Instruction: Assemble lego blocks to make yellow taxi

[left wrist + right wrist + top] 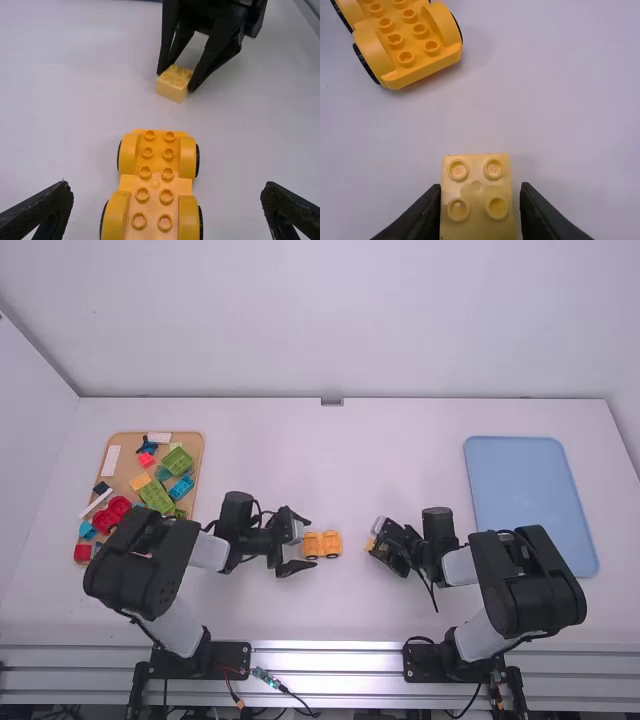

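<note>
The wheeled base (pixel 331 544) is lying on the bench (pixel 400 440). The left claw (pixel 312 543) is spreading wide about its near end, touching neither side. Right of the base, the right claw (pixel 373 534) is open around the yellow block (pixel 476 192) and, in the high view, largely hiding it. The left arm (pixel 145 560) and right arm (pixel 528 580) are bending inward toward the base.

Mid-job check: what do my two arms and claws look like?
The left arm and right arm have white links and bulky black joints. The left claw and right claw are black, each with two tapering fingers. A thin black cable trails near the right claw.
</note>
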### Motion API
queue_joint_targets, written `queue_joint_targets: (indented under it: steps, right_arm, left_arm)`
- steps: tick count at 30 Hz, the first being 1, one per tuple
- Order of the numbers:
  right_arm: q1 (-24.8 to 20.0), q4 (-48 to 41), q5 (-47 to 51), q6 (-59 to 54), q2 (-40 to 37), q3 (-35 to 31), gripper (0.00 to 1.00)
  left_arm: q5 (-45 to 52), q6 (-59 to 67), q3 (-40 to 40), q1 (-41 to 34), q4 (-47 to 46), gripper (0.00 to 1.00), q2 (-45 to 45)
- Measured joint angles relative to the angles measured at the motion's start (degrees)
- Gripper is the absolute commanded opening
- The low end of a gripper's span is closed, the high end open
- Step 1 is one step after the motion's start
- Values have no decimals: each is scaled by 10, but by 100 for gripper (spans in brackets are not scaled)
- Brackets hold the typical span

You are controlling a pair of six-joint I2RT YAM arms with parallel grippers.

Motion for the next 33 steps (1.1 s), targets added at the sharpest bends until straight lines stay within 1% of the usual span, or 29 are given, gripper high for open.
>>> queue_joint_targets:
  steps: [3,7,8,13,16,18,19,21,22,26,27,28,29,30,31,33]
  right_arm:
    - [0,0,0,-1,0,0,39]
    - [0,1,0,-1,0,0,42]
    - [0,1,0,-1,0,0,39]
    - [15,8,0,-1,0,0,38]
    - [25,13,0,-1,0,0,38]
    - [31,18,0,0,0,0,37]
    - [33,18,0,0,0,0,37]
    - [35,16,0,-1,0,0,38]
    - [35,14,0,0,0,0,46]
    - [35,10,5,0,0,0,47]
    - [35,10,9,0,0,0,45]
    - [35,10,12,0,0,0,42]
    - [35,10,14,0,-1,0,35]
    - [35,10,14,-1,-1,0,33]
    - [35,9,15,1,-1,0,31]
    - [35,10,15,1,-2,0,23]
  left_arm:
    - [-23,0,0,-11,18,99,19]
    - [-45,0,0,-18,28,99,38]
    - [-50,0,0,-18,29,99,45]
    - [-66,0,7,-18,21,100,67]
    - [-68,0,20,-19,21,93,76]
    - [-69,0,31,-19,22,83,85]
    - [-69,0,37,-19,21,80,90]
    - [-69,2,42,-19,21,80,95]
    - [-70,2,45,-19,21,84,99]
    - [-70,2,54,-19,19,86,105]
    - [-70,2,55,-19,20,86,105]
    - [-71,2,55,-20,20,86,105]
    - [-71,2,55,-20,19,85,105]
    - [-71,2,55,-21,19,84,105]
    - [-71,2,55,-22,19,81,105]
    - [-71,2,55,-24,19,73,105]
